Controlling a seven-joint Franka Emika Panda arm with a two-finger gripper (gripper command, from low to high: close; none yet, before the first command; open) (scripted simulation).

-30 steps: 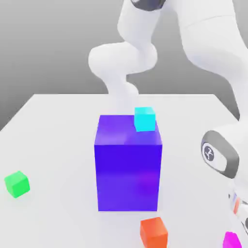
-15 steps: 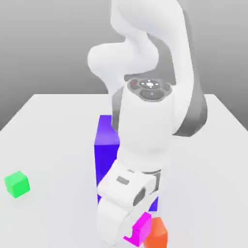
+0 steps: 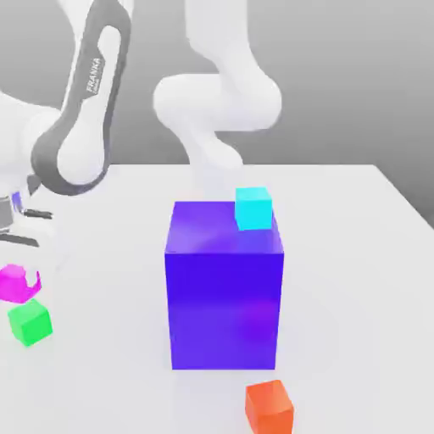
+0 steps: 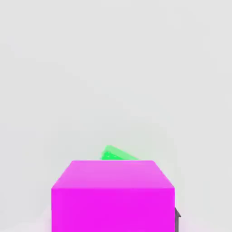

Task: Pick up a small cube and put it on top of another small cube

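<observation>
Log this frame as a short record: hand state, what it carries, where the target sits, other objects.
hand: shut on the pink cube
pink cube: held off the table, just above the green cube, at the exterior view's left
green cube: on the table, nothing stacked on it yet
blue block: mid-table, large
cyan cube: at the blue block's top far corner
orange cube: on the table in front of the blue block

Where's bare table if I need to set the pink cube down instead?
Bare table runs wide on the exterior view's right of the big blue block, and between that block and the green cube. Crowded spot: pink cube just above the green one.
</observation>
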